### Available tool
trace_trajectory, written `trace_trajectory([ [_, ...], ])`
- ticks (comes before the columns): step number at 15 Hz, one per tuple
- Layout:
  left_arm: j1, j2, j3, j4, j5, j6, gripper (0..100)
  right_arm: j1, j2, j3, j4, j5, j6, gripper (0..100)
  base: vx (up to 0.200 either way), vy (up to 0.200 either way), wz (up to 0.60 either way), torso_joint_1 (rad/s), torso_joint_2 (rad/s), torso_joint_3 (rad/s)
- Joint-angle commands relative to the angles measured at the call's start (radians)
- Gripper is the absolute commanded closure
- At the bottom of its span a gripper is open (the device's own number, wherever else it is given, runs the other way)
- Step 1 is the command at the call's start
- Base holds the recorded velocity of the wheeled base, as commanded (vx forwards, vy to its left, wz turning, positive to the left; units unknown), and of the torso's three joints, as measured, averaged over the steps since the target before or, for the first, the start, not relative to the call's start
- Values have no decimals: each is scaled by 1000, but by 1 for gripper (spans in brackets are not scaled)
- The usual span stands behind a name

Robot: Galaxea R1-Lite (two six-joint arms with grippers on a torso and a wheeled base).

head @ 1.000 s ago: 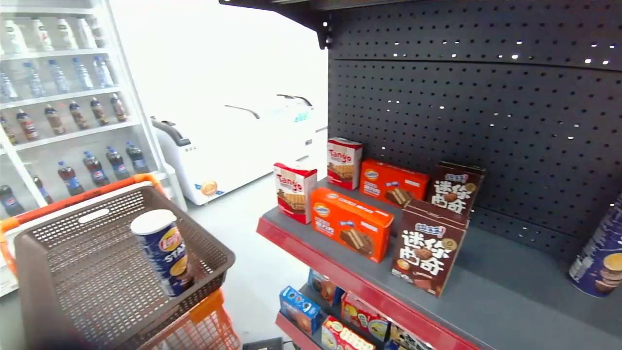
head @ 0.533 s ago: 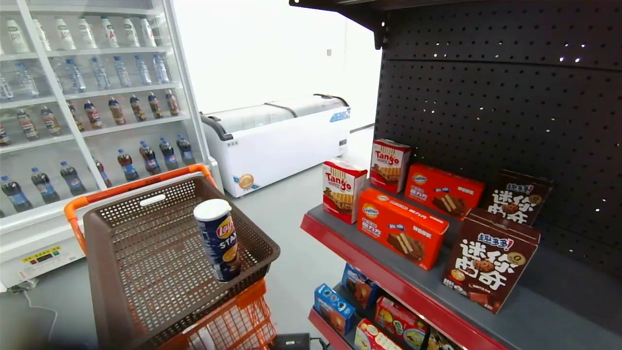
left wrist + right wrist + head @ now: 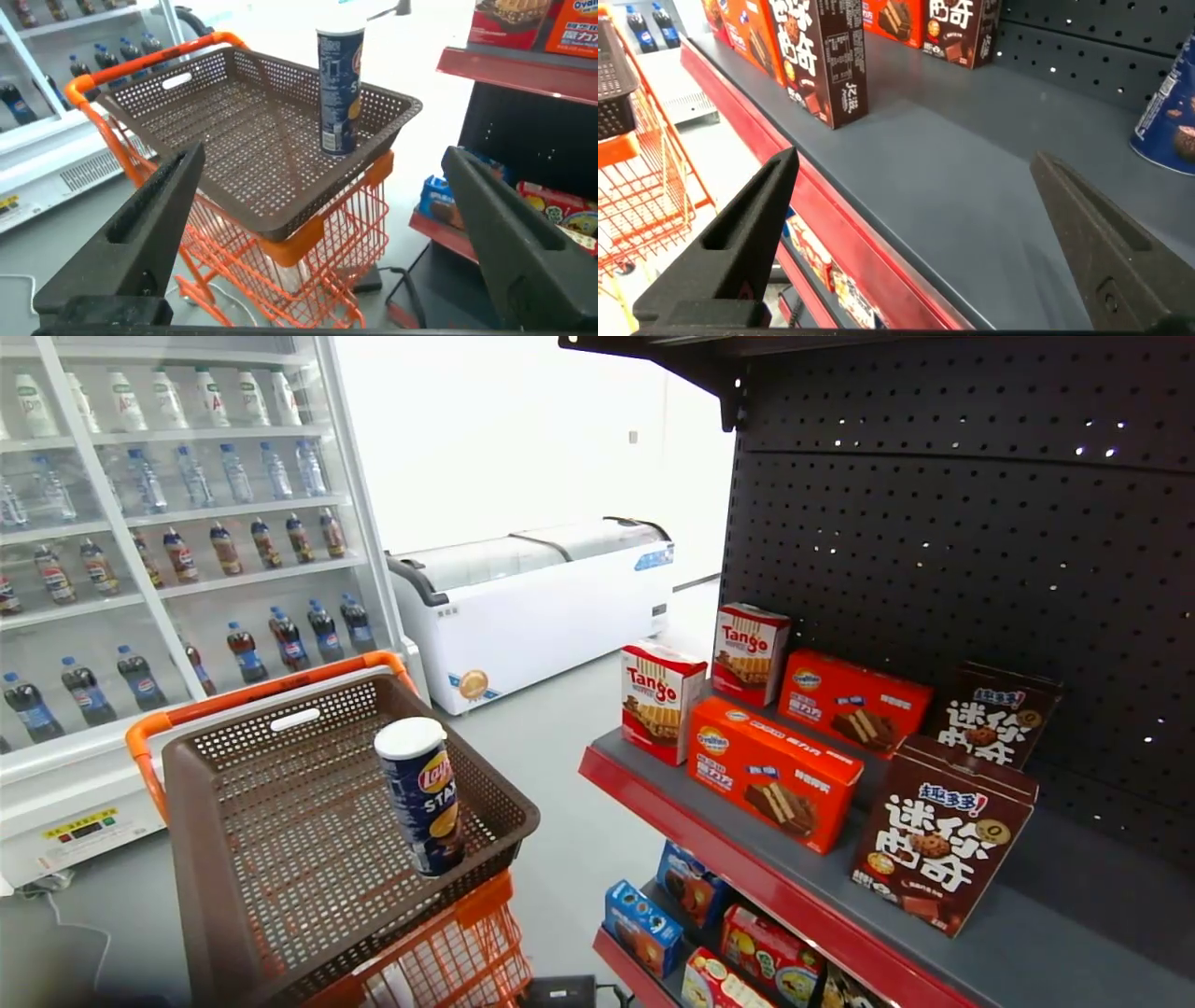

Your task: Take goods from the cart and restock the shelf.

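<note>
A tall blue chips can with a white lid stands upright in the brown basket on top of the orange cart, near the basket's shelf-side wall. In the left wrist view my left gripper is open in front of the basket, some way short of the can. My right gripper is open over a bare stretch of the grey shelf, holding nothing. Another blue can stands farther along that shelf.
The shelf has a red front edge and carries red-and-white wafer boxes, orange boxes and brown boxes. Packets fill the lower shelf. A drinks fridge and a chest freezer stand behind the cart.
The head camera turned toward the cart earlier, so the whole picture shifted right. The can, cart and boxes themselves have not moved.
</note>
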Motion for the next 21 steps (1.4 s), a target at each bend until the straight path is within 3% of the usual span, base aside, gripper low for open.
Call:
trace_trajectory([
  [1, 1, 462, -231, 17, -2, 15, 0, 1, 0, 0, 0, 0, 0, 0, 0, 0, 0, 0, 0, 0],
  [3, -42, 686, -259, -87, 1, 5, 0, 1, 0, 0, 0, 0, 0, 0, 0, 0, 0, 0, 0, 0],
  [6, -39, 930, -270, -268, -5, 3, 0, 1, 0, 0, 0, 0, 0, 0, 0, 0, 0, 0, 0, 0],
  [9, -29, 1165, -271, -415, -131, 14, 0, 1, 0, 0, 0, 0, 0, 0, 0, 0, 0, 0, 0, 0],
  [11, -31, 1284, -271, -510, -134, 14, 0, 1, 0, 0, 0, 0, 0, 0, 0, 0, 0, 0, 0, 0],
  [15, -37, 1585, -280, -831, -135, 14, 0, 1, 0, 0, 0, 0, 0, 0, 0, 0, 0, 0, 0, 0],
  [17, -51, 1672, -299, -926, -135, 15, 0, 1, 0, 0, 0, 0, 0, 0, 0, 0, 0, 0, 0, 0],
  [21, -65, 1853, -323, -1061, -134, 57, 0, 1, 0, 0, 0, 0, 0, 0, 0, 0, 0, 0, 0, 0],
])
